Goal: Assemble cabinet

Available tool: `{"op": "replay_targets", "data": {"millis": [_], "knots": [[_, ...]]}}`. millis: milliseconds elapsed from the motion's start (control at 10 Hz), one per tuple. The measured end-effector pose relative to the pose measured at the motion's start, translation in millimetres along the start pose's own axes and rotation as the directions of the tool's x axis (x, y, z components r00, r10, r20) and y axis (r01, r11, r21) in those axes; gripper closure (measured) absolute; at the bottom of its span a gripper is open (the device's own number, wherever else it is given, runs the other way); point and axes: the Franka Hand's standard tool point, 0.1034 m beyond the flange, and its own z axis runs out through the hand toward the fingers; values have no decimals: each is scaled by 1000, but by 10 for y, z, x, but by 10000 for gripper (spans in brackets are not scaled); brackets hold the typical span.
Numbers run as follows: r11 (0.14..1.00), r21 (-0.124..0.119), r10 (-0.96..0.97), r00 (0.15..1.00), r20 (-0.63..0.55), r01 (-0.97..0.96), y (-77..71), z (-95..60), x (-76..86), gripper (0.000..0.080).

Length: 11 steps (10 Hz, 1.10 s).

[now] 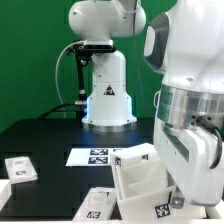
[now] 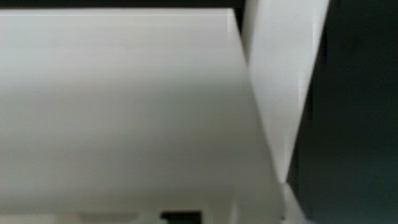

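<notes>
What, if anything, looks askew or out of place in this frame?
The cabinet box stands tilted beside the arm, not flat on the table. The arm holds it. Nothing looks spilled or broken.

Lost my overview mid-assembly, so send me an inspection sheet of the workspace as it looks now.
Surface: black table, marker board lying flat on it.
Job's things: white cabinet box below the arm's wrist; flat panel at the front edge; small tagged part at the exterior view's left.
Clutter: nothing seen.
Grippers: fingers not discernible; wrist view filled by a white surface; closed on the cabinet box.
Cables: black cable looping beside the arm's base.
Surroundings: green backdrop.
</notes>
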Motion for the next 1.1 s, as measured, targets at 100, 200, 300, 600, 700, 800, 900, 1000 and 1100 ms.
{"op": "replay_targets", "data": {"millis": [100, 200, 300, 600, 700, 800, 900, 1000, 1100], "knots": [[1000, 1, -1, 1000, 5, 1, 0, -2, -9, 709], [1000, 1, 0, 1000, 7, 0, 0, 0, -11, 709], [1000, 1, 0, 1000, 7, 0, 1, 3, -16, 709], [996, 45, 79, 997, 10, -80, -54, 58, -235, 709], [995, 53, 88, 996, 8, -88, -53, 76, -314, 709], [993, 57, 105, 994, -6, -105, -51, 109, -331, 709], [992, 61, 109, 994, -24, -108, -58, 115, -331, 709], [993, 66, 102, 994, -46, -99, -60, 124, -324, 709], [994, 70, 92, 994, -54, -89, -61, 127, -321, 709]]}}
